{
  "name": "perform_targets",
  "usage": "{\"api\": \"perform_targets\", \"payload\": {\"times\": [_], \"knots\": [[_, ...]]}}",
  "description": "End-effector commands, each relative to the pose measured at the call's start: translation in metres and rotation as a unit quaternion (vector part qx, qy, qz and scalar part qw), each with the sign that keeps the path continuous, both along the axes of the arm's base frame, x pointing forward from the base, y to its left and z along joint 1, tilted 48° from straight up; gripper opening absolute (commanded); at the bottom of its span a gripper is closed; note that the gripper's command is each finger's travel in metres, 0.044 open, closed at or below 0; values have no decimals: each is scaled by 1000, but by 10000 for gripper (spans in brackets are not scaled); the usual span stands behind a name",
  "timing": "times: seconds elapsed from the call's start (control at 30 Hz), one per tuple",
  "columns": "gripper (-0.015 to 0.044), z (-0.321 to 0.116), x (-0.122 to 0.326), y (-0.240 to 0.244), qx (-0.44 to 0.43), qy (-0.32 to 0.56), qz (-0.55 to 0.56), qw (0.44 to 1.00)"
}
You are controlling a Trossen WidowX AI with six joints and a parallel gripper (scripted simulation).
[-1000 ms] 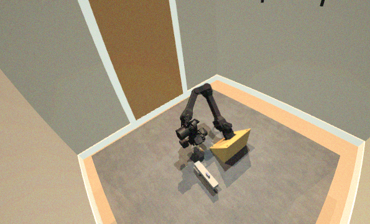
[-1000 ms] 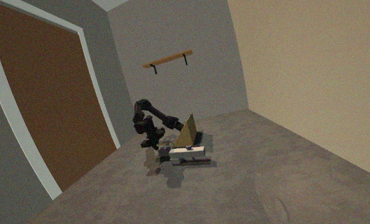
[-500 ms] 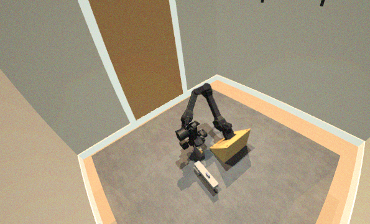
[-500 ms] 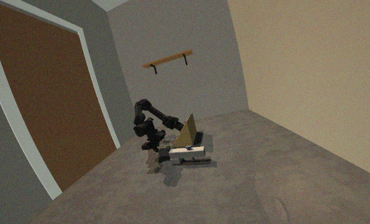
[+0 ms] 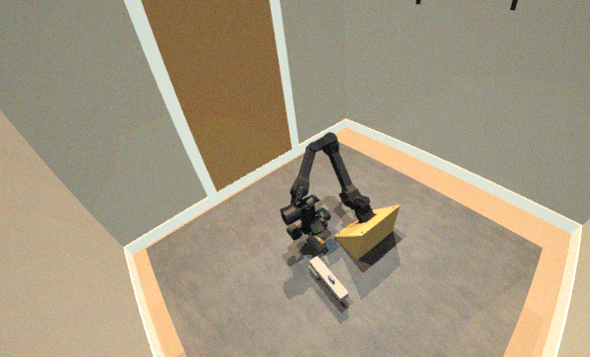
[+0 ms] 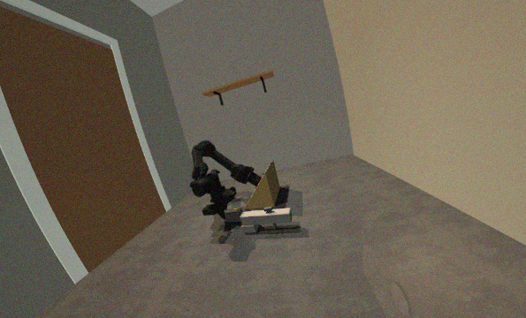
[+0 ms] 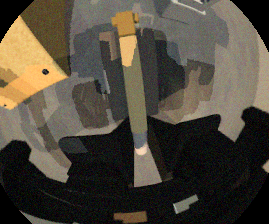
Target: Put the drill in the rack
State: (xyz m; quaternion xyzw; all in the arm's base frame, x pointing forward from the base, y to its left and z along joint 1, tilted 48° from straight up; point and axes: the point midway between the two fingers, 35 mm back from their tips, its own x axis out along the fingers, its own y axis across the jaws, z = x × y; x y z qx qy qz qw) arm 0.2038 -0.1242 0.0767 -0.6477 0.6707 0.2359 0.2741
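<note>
Arm (image 5: 340, 171) (image 6: 224, 162): mounted on the sloping face of the stand (image 5: 374, 240) (image 6: 263, 197) (image 7: 22, 57). Long block (image 5: 337, 291) (image 6: 281, 215): near the stand, apart from it in the top view; small piece (image 5: 331, 279) (image 6: 269, 209) on its upper face. Shelf (image 6: 240, 84): on the wall.
</note>
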Motion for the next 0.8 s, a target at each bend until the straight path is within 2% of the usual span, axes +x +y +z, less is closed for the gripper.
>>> {"api": "perform_targets", "payload": {"times": [0.0,0.43,0.77], "knots": [[0,-5,-2,-5,-1,1,-6,1000],[0,-8,-4,-6,-1,1,-6,1000],[263,-4,-2,-5,-3,-4,-2,1000]]}}
